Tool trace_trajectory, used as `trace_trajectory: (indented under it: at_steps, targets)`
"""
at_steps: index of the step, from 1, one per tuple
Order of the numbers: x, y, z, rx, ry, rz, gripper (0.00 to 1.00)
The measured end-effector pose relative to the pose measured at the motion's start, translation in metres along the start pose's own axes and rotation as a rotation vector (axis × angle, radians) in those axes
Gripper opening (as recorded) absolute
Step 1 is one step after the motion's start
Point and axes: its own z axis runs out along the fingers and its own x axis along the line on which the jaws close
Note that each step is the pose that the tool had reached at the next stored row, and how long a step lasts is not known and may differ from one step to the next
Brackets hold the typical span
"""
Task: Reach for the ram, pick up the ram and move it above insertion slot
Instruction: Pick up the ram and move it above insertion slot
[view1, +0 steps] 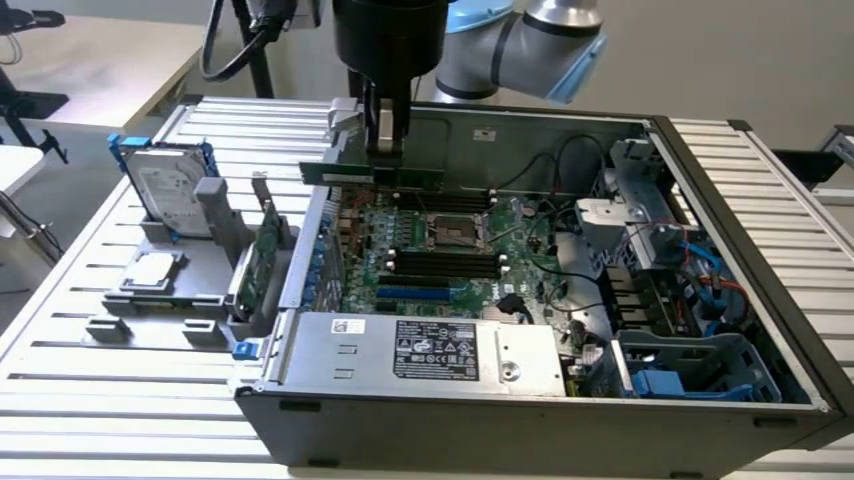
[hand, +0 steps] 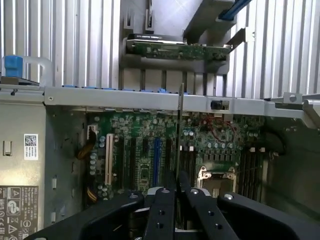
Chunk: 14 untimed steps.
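My gripper (view1: 384, 150) is shut on the ram (view1: 350, 176), a long thin green stick held level in the air over the far edge of the open computer case (view1: 534, 420). It hangs above the motherboard (view1: 441, 250), a little beyond the black memory slots (view1: 441, 263). In the wrist view the ram (hand: 179, 130) appears edge-on as a thin dark strip rising from between my black fingers (hand: 162, 210), with the motherboard (hand: 145, 150) and its slots (hand: 189, 162) below it.
A silver hard drive with blue rails (view1: 171, 185) stands in a grey holder (view1: 160, 280) at the exterior view's left. Beside the case wall an upright green card (view1: 271, 245) stands. The power supply (view1: 427, 350) fills the case's front, and cables (view1: 667, 270) lie at its right.
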Motion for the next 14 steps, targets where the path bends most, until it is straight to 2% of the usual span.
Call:
trace_trajectory:
  at_steps: [10, 14]
  targets:
    - [-0.028, -0.0281, 0.0062, 0.0000, 0.0002, 0.000, 0.14]
    - [-0.035, -0.0437, 0.0082, 0.0000, 0.0001, 0.000, 0.14]
